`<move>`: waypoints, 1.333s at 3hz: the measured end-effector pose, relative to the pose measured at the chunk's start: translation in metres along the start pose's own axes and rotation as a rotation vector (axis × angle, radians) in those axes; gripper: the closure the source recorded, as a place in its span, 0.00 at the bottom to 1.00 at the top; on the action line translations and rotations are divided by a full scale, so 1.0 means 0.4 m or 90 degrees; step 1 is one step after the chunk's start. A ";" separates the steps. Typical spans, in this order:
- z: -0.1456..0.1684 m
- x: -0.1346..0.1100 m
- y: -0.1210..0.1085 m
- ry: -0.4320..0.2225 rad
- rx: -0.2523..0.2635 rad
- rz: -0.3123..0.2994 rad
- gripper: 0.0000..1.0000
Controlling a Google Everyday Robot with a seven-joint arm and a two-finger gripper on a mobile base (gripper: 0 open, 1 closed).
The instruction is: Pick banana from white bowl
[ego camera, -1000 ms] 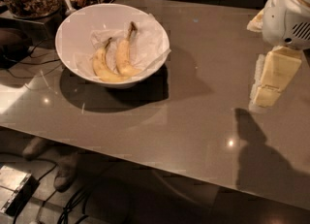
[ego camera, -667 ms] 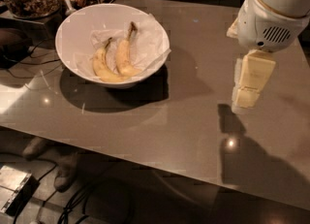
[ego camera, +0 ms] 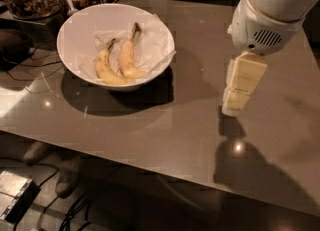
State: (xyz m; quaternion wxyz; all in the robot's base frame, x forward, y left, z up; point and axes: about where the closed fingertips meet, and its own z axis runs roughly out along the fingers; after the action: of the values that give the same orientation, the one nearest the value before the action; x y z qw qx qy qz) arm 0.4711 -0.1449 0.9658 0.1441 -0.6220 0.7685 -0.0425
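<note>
Leftward travel is recorded: the gripper [ego camera: 236, 102] has shifted from the right edge of the view toward the middle of the grey table [ego camera: 165, 125], and the bowl and fruit have not moved. It now hangs below the white wrist housing [ego camera: 265, 22], pointing down, high over the bare tabletop and well apart from the white bowl [ego camera: 75, 35]. Whether it is open or closed cannot be told from this angle.

The banana [ego camera: 127, 57] lies inside the bowl on crumpled white paper [ego camera: 155, 50], right of centre, its long dark-tipped stem pointing to the far rim. A more hooked second banana [ego camera: 107, 70] lies against its left side, touching or nearly so.

Assessment: the approach is in hand and no contact has been made. Recommended:
- Clear the near rim before descending into the bowl.
- Close across the banana's width at mid-body, not on the stem.
- Favour its right side, since the neighbouring fruit leaves little room on the left.
- Keep clear of the paper, which could lift with the fruit.
</note>
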 end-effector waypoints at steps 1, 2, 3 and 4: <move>0.013 -0.080 -0.034 0.024 0.034 0.043 0.00; 0.023 -0.159 -0.060 0.045 0.046 0.098 0.00; 0.019 -0.170 -0.062 0.038 0.053 0.119 0.00; 0.040 -0.212 -0.061 0.019 0.042 0.135 0.00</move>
State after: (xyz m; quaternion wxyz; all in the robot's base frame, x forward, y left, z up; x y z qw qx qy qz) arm 0.5142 -0.0661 0.9706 0.1568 -0.5313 0.8303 -0.0612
